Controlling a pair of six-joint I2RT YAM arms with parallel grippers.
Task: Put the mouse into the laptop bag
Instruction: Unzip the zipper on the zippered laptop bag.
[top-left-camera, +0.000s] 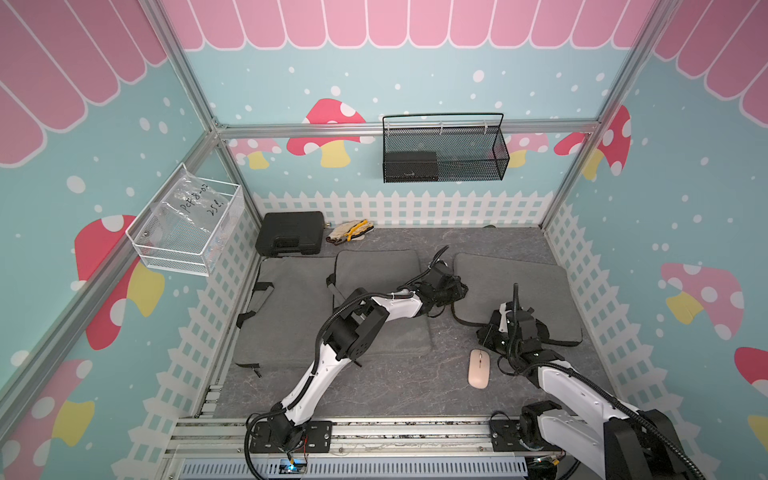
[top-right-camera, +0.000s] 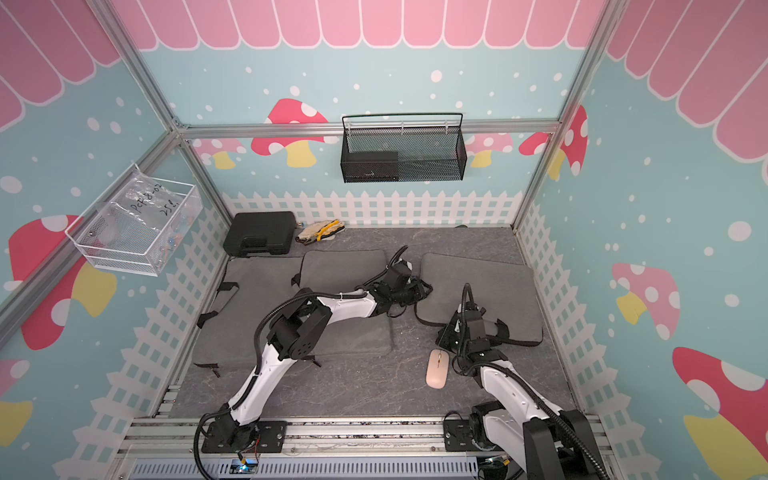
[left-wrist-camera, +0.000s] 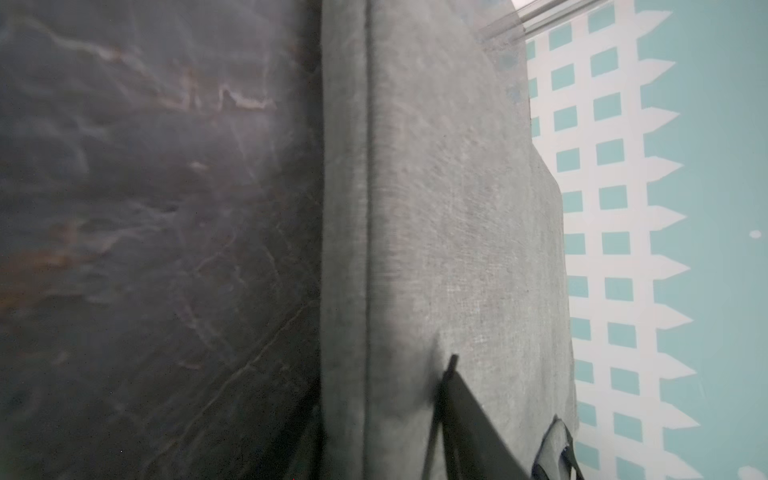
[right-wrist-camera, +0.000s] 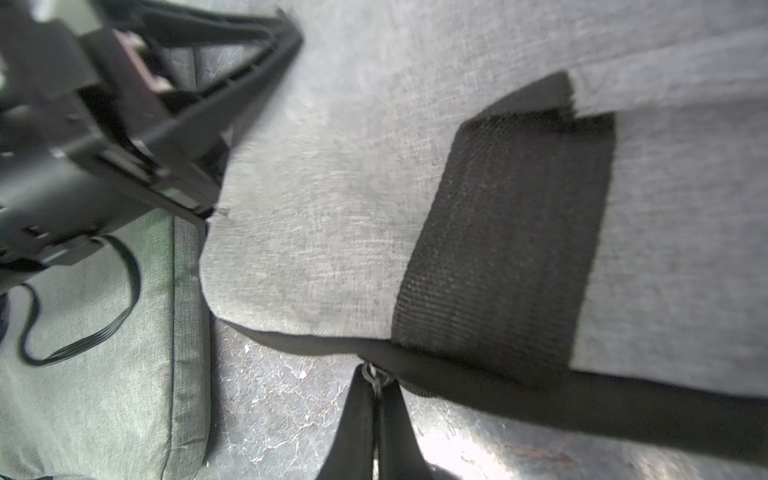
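- Fingers (right-wrist-camera: 353, 428) of the right gripper (right-wrist-camera: 376, 384) are clenched together on the zipper pull (right-wrist-camera: 371, 372), at the near-left corner of the laptop bag (top-left-camera: 523, 286).
- At that bag's left edge, the left gripper (top-left-camera: 459, 289) has its fingers (left-wrist-camera: 461, 419) lying against the grey fabric. They are partly open; whether they are closing cannot be told.
- Teal walls (top-left-camera: 415, 83) stand around both sets of fingers. They are printed with mushrooms, white dots, a pink scalloped band high up and a white picket fence at table level, and aluminium framing holds them.
- Under the fingers lies a dark marbled table (top-left-camera: 374, 395), with a bare stretch between the fingers and the arm bases.
- The laptop bag is grey and lies flat, spreading beyond the right fingers and to the right of the left fingers. A black webbing patch (right-wrist-camera: 507, 232) is sewn on it just beside the right fingers.
- A second grey bag (top-left-camera: 374, 270) lies left of the left fingers, with the left arm reaching across it. A third grey bag (top-left-camera: 286, 299) lies further left again.
- A black mesh basket (top-left-camera: 469, 145) hangs on the back wall, above and beyond the fingers.
- A white wire basket (top-left-camera: 166, 253) hangs on the left wall with a clear plastic bag inside.
- A black hard case (top-left-camera: 291, 237) sits far beyond and left of the left fingers, with a pair of gloves (top-left-camera: 349, 232) just beside it.
- In both top views the pale pink mouse (top-left-camera: 478, 368) lies flat on the bare table, outside the bag. It is on the robot's side of the right fingers and slightly left of them, near but not touching, and well apart from the left fingers.
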